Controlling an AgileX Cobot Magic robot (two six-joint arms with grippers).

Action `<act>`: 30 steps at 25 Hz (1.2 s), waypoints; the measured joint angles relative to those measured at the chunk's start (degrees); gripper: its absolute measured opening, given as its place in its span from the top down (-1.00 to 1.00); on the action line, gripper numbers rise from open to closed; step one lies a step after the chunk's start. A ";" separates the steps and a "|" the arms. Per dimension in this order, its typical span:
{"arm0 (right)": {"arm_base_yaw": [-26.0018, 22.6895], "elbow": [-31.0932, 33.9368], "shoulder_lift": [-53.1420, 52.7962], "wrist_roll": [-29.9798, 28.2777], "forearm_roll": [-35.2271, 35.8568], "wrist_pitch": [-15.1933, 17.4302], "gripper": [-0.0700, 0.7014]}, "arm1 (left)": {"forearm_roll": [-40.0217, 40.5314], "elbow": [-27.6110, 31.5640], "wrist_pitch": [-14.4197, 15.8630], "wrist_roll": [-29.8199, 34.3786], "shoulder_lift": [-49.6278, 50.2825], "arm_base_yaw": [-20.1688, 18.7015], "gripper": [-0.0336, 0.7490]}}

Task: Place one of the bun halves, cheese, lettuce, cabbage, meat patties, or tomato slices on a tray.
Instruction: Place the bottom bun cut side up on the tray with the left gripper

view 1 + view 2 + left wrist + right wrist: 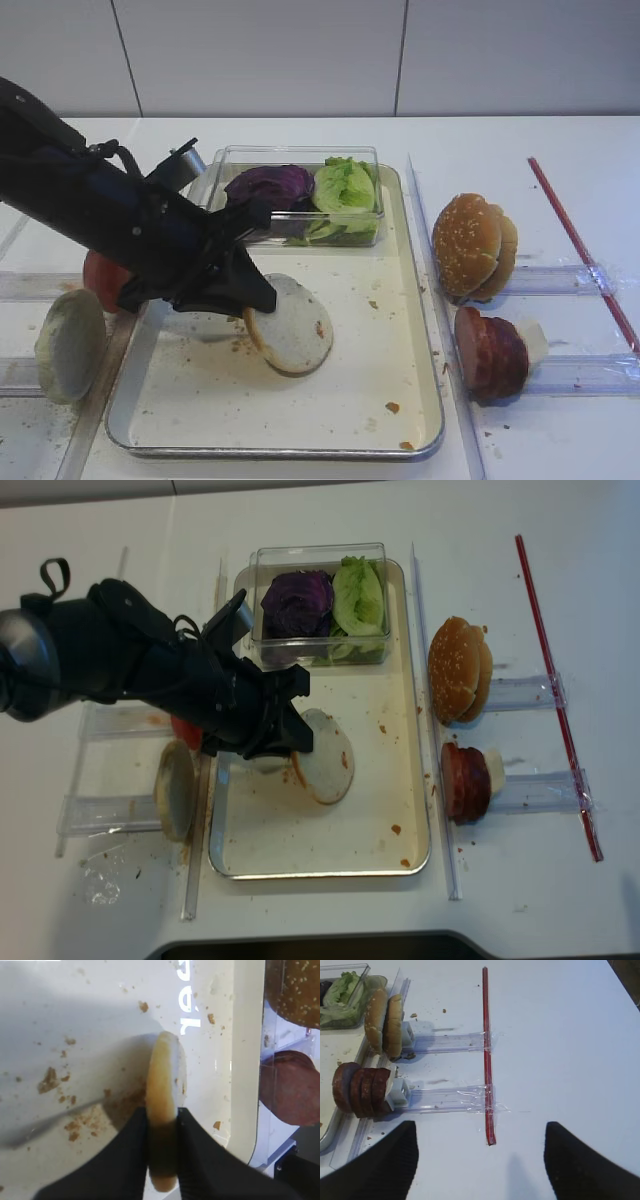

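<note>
Starting at the left, a spare pale round bun half [70, 344] stands on edge just outside the large rectangular shiny metal tray [424, 440], on the white bench [560, 150]. The black left claw [163, 1115] is clamped on the rim of the flat round pale cream bun half [293, 325], which hangs tilted over the tray's crumb-speckled floor, its lower edge at or just above the surface; contact cannot be told. The half juts out ahead of the fingertips, toward the tray's middle and right rim, its flat faces running in line with the claw's fingers [200, 1150]. Releasing it should call for only a small lowering. Further right, sesame-seeded domed buns [472, 245] and dark reddish-brown meat patties [490, 352] stand outside the tray. The right claw [480, 1160], fingers well apart and holding nothing, hovers over bare bench, farther from the bun.
</note>
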 joint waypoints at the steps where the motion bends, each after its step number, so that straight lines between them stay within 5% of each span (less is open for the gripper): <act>1: 0.00 0.00 0.00 0.00 0.00 0.00 -0.55 | 0.02 0.00 0.00 0.24 0.00 0.00 0.64; 7: 0.00 0.00 0.00 0.00 0.00 0.00 -0.55 | 0.79 0.00 0.52 0.49 0.00 0.00 0.24; 13: 0.00 0.00 0.00 0.00 0.00 0.00 -0.55 | 0.79 0.00 1.53 0.49 0.00 0.02 -0.45; 23: 0.00 0.00 0.00 0.00 0.00 0.00 -0.55 | 2.17 -0.42 4.59 1.95 0.00 0.12 -0.56; 30: 0.00 0.00 0.00 0.00 0.00 0.00 -0.55 | 10.41 -7.44 9.05 -3.12 0.00 0.12 -0.56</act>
